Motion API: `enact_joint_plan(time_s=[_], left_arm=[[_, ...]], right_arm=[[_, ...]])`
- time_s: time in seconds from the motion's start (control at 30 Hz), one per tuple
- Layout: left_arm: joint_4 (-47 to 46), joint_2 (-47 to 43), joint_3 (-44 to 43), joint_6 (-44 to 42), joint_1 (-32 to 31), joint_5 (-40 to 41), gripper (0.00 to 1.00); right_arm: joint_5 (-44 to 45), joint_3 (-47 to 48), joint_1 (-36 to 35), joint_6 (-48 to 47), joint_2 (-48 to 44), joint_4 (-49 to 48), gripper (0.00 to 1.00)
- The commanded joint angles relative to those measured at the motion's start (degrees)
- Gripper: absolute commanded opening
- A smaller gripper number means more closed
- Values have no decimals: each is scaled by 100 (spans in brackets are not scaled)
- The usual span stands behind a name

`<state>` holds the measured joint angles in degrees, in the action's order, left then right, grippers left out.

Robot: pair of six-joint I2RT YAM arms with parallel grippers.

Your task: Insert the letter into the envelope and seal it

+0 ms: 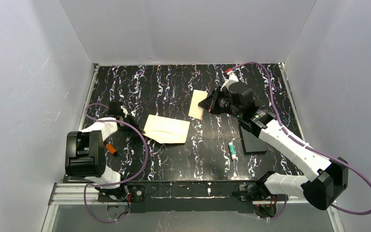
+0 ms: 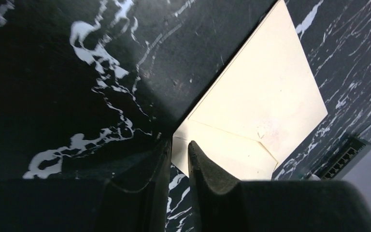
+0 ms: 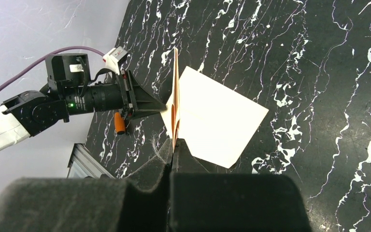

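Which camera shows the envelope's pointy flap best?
The left wrist view: the envelope is close, flap lines clear. The top view shows it small; the right wrist view shows it partly behind the letter.

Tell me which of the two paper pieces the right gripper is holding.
The darker tan letter, pinched in the right gripper; the paler cream envelope with the pointed flap lies flat on the table.

The letter shows only edge-on, its faces hidden, and it masks part of the envelope.
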<state>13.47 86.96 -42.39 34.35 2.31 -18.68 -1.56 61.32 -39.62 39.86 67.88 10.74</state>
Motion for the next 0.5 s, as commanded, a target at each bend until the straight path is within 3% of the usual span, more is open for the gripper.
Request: enact_joint_plan(time_s=[0.0, 0.3, 0.47], left_arm=[[-89, -237, 252, 403, -244, -461, 18], [-1555, -504, 966, 1868, -1311, -981, 22], [-1752, -376, 706, 1737, -1976, -1173, 38]], right_arm=[[59, 73, -29, -17, -68, 85, 1], [422, -191, -29, 517, 256, 19, 1], [872, -586, -29, 1330, 497, -93, 1]])
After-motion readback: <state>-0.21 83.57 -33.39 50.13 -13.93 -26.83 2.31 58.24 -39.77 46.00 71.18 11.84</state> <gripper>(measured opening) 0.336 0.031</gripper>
